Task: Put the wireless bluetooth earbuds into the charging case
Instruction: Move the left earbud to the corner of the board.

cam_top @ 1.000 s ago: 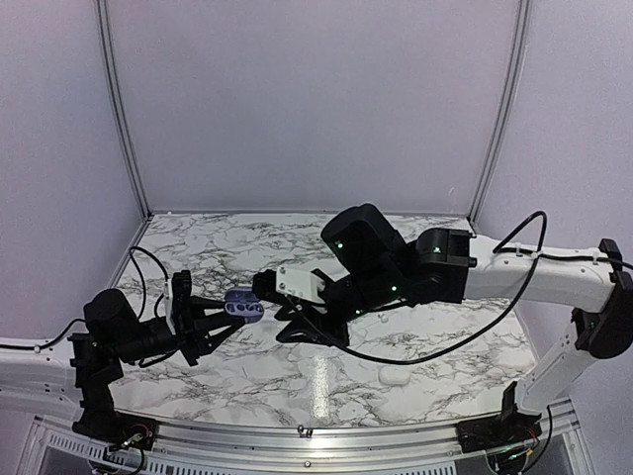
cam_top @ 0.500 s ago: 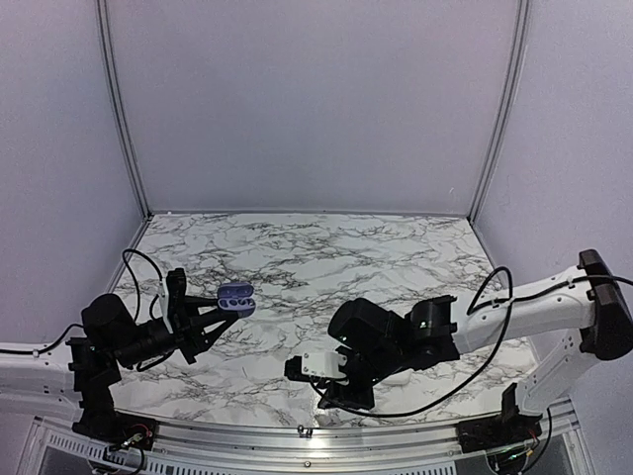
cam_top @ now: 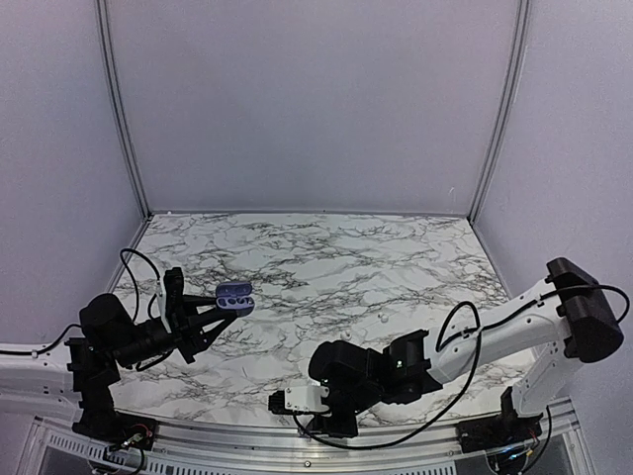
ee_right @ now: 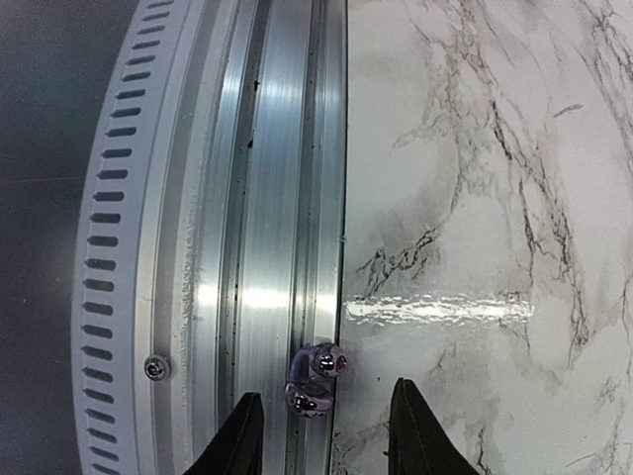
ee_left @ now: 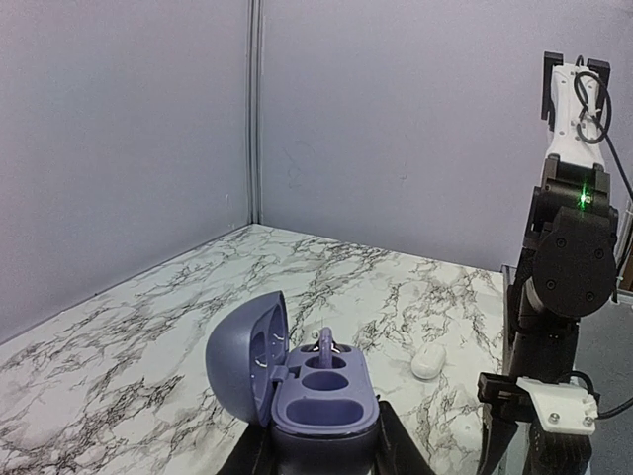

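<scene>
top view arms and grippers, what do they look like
The left arm and right arm have white tubular links, bulky black joint housings and a loose black cable looping off each. A white block sits by the right wrist, and a green light glows on that arm. The left gripper and right gripper have slim black fingers.

**Cut Off and Covered**

The left wrist view's bottom edge cuts off most of the left gripper and the underside of the charging case. From above, the right arm covers the right gripper. Its own wrist view shows only the tips of its fingers.
</scene>
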